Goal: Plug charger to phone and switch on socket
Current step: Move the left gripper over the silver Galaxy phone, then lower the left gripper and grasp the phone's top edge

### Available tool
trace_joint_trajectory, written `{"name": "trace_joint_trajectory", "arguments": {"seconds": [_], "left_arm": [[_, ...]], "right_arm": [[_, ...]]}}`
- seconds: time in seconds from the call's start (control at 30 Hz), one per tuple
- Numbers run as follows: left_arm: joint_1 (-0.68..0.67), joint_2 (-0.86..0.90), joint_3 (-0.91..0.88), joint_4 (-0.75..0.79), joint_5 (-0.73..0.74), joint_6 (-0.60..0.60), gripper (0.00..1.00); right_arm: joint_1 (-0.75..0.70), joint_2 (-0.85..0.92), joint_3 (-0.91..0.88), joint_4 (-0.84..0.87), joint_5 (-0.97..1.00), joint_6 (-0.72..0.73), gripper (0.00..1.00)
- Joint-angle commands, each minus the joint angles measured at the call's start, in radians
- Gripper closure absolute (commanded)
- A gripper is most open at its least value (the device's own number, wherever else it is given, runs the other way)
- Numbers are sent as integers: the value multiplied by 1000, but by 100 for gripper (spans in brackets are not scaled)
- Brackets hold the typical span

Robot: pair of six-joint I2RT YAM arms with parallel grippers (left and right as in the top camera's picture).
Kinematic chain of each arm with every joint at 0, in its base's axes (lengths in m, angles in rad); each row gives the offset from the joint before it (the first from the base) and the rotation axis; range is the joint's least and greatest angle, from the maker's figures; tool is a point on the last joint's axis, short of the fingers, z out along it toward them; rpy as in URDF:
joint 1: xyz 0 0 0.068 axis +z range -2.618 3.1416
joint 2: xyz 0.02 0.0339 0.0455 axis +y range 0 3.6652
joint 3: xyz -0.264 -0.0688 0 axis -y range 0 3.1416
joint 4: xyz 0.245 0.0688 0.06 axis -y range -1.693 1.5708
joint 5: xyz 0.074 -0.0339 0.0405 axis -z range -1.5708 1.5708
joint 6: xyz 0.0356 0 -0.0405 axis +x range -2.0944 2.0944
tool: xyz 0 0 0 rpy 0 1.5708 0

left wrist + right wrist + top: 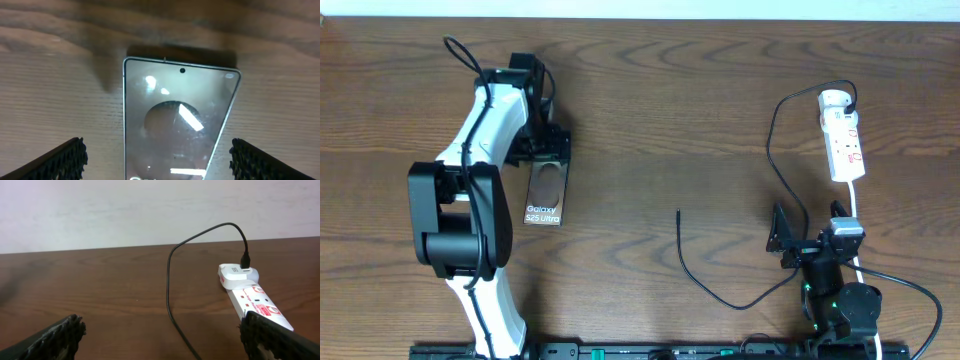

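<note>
The phone lies flat on the wooden table, glossy screen up with white "Galaxy" lettering. My left gripper is open just above its far end. In the left wrist view the phone lies between the open fingers, untouched. The charger cable runs from a black plug in the white charger at the round end of the socket down in a loop to its free tip at table centre. My right gripper is open near the front edge, below the socket. The right wrist view shows the cable and socket ahead.
The socket's thick white cord runs down past my right arm's base toward the front edge. The left arm stretches over the left part of the table.
</note>
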Motion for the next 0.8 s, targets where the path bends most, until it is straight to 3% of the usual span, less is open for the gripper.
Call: {"name": "trace_joint_trajectory", "arguments": {"seconds": [0.0, 0.77], "left_arm": [[-18, 0, -41, 19, -13, 19, 9], [-32, 0, -110, 50, -6, 19, 9]], "right_arm": [[6, -5, -2, -4, 2, 15, 1], [6, -5, -2, -4, 2, 15, 1]]}}
